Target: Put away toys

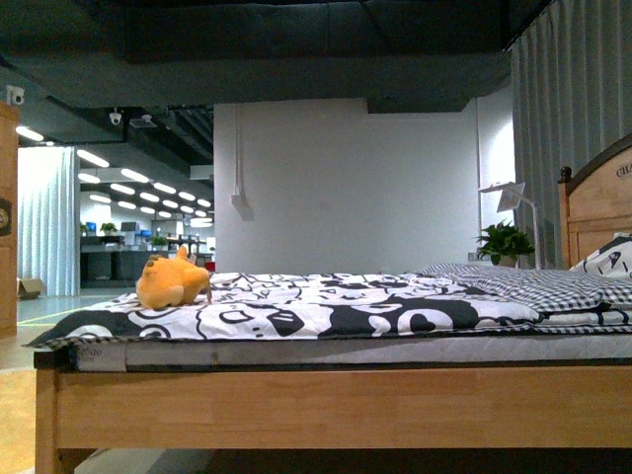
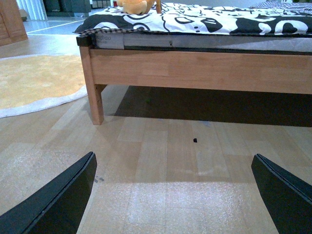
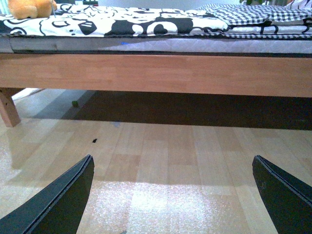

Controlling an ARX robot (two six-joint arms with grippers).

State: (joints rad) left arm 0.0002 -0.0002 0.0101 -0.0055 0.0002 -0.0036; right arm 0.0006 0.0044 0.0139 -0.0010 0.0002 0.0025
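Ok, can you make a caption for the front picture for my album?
An orange plush toy sits at the left end of a wooden bed with a black-and-white cover.

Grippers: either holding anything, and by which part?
Nothing is held. The left gripper and right gripper are both open above the wooden floor; the small orange-yellow plush animal lies untouched on the black-and-white patterned bedcover.

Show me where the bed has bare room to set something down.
The patterned cover lies bare between the plush toy and the checked bedding, a wide stretch. The wood floor before the bed frame is mostly free. Crowded: the toy's corner and the headboard end.
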